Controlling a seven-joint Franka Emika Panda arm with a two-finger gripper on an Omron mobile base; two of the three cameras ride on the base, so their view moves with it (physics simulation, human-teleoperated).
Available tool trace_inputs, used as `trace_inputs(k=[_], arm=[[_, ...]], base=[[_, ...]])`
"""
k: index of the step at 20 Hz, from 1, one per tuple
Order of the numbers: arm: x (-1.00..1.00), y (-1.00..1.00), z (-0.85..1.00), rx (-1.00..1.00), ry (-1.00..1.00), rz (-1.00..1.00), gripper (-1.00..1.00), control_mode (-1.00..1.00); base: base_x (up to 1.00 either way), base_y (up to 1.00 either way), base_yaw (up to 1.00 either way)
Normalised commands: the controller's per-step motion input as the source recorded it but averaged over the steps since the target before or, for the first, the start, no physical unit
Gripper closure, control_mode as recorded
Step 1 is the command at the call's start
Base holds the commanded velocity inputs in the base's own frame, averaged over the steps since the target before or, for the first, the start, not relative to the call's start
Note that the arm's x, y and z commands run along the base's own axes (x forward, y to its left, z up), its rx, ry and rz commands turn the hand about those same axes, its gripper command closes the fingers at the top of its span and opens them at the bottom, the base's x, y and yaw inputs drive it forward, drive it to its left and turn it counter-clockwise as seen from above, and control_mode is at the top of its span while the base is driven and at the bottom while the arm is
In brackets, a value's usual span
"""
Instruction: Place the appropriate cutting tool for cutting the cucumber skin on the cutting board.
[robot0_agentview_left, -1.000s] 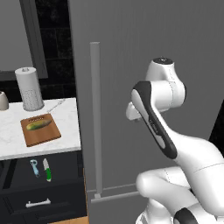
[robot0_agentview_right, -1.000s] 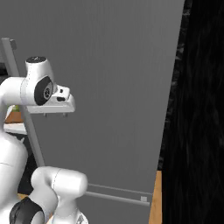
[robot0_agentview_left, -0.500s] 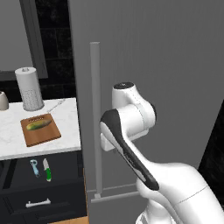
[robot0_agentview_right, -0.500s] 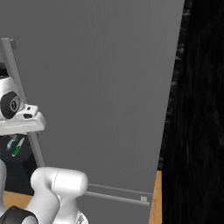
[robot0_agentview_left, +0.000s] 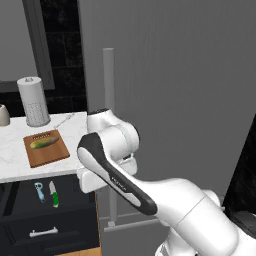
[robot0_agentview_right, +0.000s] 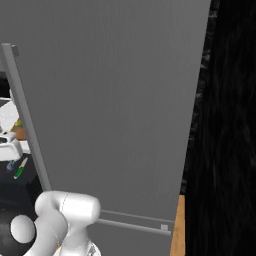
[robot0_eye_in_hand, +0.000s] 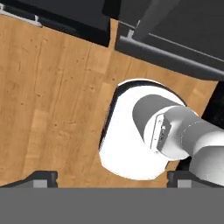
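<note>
The light-blue peeler lies in a dark open drawer under the counter, beside the green-handled knife. On the white counter above, the reddish-brown cutting board carries the yellow-green cucumber. My arm bends across the middle of the left base view, with its hand at the counter's right end, to the right of the drawer. In the hand view my gripper points down at the floor. It is open, its two tips far apart and nothing between them. The knife also shows at the left edge of the right base view.
A tall grey fridge door with a long vertical handle stands right of the counter. A paper towel roll and a mug sit at the counter's back. A lower drawer has a white handle. The wooden floor lies below.
My arm has swung from the right of the fridge handle leftward and down toward the counter's end. The board, cucumber, peeler and knife have not moved.
</note>
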Motion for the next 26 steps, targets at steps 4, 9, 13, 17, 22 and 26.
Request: trace_inputs(k=[4,9,13,17,22,26], arm=[[0.0,0.99,-0.19,0.0,0.28,0.0,-1.0,-1.0],[0.0,0.78,-0.27,0.0,0.15,0.0,-1.0,-1.0],[0.14,0.23,-0.14,0.01,-0.06,0.0,-1.0,-1.0],[0.22,0.01,-0.18,0.08,-0.18,-0.03,-1.0,-1.0],[0.23,0.03,-0.31,0.12,-0.27,-0.11,-1.0,-1.0],[0.21,0.08,-0.33,0.1,-0.27,-0.16,-1.0,-1.0]], base=[[0.0,0.0,0.0],[0.0,0.0,0.0],[0.0,0.0,0.0],[0.0,0.0,0.0],[0.0,0.0,0.0],[0.0,0.0,0.0]])
